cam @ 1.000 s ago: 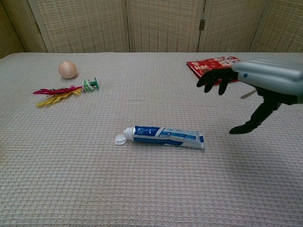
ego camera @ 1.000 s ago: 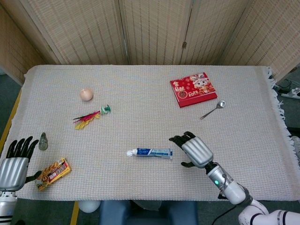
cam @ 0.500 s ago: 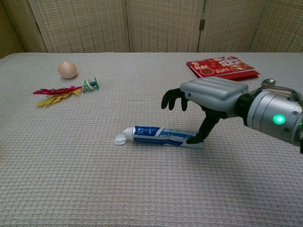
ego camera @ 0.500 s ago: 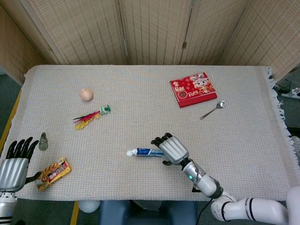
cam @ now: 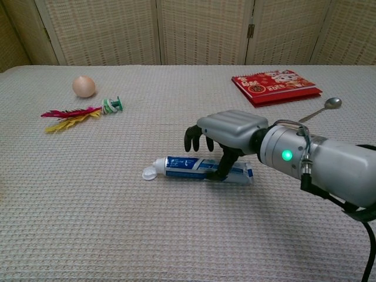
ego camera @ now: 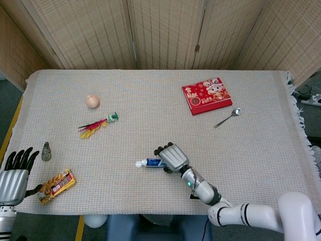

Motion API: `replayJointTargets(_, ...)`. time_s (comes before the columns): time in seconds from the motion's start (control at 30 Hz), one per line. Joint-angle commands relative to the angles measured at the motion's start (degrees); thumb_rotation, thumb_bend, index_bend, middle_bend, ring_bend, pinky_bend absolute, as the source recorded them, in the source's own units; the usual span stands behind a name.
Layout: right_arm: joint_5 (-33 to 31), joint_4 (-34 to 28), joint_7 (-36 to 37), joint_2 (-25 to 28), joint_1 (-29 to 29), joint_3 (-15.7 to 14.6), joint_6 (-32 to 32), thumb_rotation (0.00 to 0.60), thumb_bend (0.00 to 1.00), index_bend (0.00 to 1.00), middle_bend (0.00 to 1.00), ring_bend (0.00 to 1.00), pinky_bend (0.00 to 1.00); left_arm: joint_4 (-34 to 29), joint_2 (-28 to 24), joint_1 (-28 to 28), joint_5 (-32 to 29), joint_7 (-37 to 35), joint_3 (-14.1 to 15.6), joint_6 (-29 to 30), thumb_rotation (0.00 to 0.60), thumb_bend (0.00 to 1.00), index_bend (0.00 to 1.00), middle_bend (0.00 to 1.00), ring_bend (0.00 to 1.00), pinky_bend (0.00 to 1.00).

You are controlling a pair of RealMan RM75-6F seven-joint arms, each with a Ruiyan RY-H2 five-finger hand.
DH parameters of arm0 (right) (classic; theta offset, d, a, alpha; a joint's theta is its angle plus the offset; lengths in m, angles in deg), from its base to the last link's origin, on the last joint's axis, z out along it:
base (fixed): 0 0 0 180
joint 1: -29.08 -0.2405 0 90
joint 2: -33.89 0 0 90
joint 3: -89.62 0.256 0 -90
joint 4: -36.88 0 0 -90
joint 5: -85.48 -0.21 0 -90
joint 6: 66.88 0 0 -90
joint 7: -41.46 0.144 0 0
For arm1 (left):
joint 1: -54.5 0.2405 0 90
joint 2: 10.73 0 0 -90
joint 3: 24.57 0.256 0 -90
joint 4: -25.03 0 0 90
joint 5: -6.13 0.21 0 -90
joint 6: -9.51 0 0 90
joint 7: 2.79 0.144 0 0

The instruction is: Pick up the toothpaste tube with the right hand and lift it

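The white-and-blue toothpaste tube lies flat on the beige woven tabletop, its cap pointing to the left of the picture. The right hand arches over the tube's middle, fingers curled down behind it and thumb touching its near side; whether it truly grips is unclear. The left hand rests at the tabletop's edge, fingers spread, empty.

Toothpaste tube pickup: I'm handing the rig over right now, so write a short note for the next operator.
Right hand: arched over the toothpaste tube, thumb on its near side, fingers not visibly closed.
Left hand: open at the table's near left edge, beside the snack packet.
Tube: flat on the tablecloth, cap pointing left.
Done: reach.
Left: close the grip, lift.
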Motion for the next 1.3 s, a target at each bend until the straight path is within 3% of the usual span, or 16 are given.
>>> replayJointTargets(0.03,-1.06,1.46,-0.09,-0.63,-0.96,0.12,0.35,0.590,0.32,0.34,0.34,0.38,0.27,0.18,0.04,0.07,-0.25,-0.14,-0.06,0.00,0.600,0.14,0.15,0.09,0.08,0.00)
replayJointTargets(0.87,-3.09,5.24,0.84,-1.99,-3.74,-1.80,-0.43,0.600,0.37,0.44,0.42,0.42,0.27,0.66,0.14,-0.28,-0.85,-0.19,-0.15,-0.88,0.600,0.14,0.15,0.09,0.08,0.00)
replayJointTargets(1.03,-2.33,5.73,1.66,-2.56,-4.05,-1.98,-0.84,0.600,0.46,0.53,0.49,0.49,0.33,0.59,0.10,-0.55,-0.89,0.08,-0.20,-1.22,0.600,0.14,0.15,0.09,0.08,0.00)
replayJointTargets(1.3,-1.21,4.59,3.02,-1.57,-4.83,-1.86,-0.33,0.600,0.68,0.71,0.62,0.65,0.46,0.71,-0.04,-2.82,0.76,-0.71,-1.16,-2.74,0.600,0.14,0.15,0.09,0.09,0.00)
